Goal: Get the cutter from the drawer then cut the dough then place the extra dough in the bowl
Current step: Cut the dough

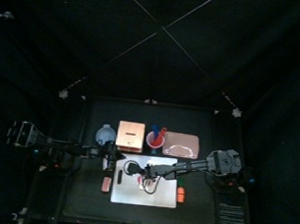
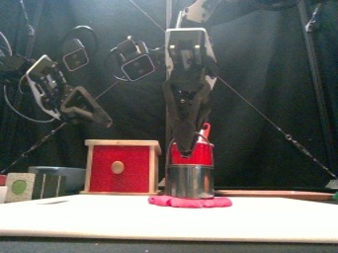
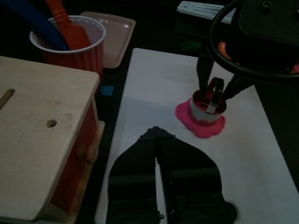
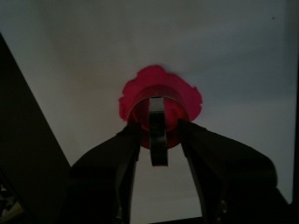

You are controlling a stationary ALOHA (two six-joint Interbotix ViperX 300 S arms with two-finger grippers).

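Cutter placement is done: the right hand (image 4: pixel 156 133) is letting go of the wire handle of the cutter (image 2: pixel 191 181), which stands on the pink dough (image 2: pixel 189 202) on the white cutting board (image 2: pixel 79 217); the left hand (image 3: pixel 153 133) hangs closed and empty nearby, and moving extra dough to the bowl (image 1: pixel 106 134) remains.

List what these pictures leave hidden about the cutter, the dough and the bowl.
Whether the dough is cut through: front view, the cutter wall hides it.
The cutter's ring: right wrist view, the right gripper covers most of it.
What the bowl holds: top view, too small.
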